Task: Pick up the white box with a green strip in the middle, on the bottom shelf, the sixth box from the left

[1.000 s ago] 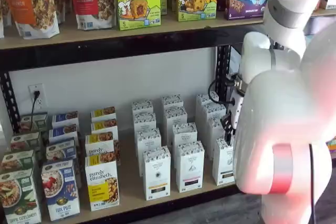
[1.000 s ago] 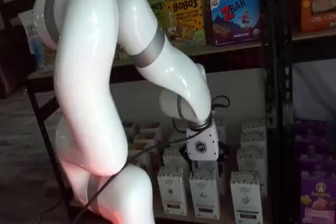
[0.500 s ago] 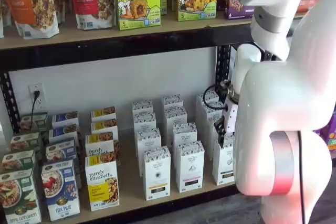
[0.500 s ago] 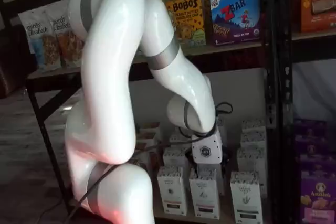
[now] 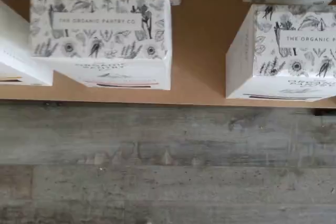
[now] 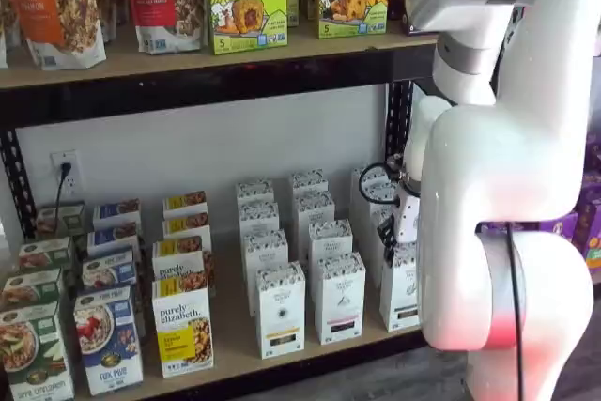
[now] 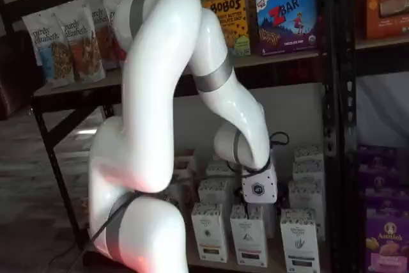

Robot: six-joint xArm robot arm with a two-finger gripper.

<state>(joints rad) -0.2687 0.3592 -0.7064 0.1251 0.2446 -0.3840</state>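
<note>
gripper point(image 7: 254, 204) hanging low over the front row of the shelf point(image 6: 233, 331), white body with its round logo facing out, black fingers lost against the cartons beneath; impossible to tell whether spread or pressed together, and nothing seen pinched between them. white box point(image 7: 299, 238) standing upright at the shelf's front edge, just beside the gripper and to its right as both shelf views face the rack, apart from it and untouched. half hidden behind the arm point(image 6: 498, 166) in a shelf view, much of its front showing just below the gripper. seen from the wrist, patterned top and dark strip of what is likely the same box point(image 5: 286, 51) off to one side, with a pink-striped neighbour point(image 5: 100, 35) on the other side and bare board between. long axis vertical, so probably a short sideways shift toward the box, then a drop over its top. arm folded steeply down from a high elbow, forearm near vertical, wrist pointing at the shelf, cable point(image 6: 371, 176) looping beside the gripper.
</note>
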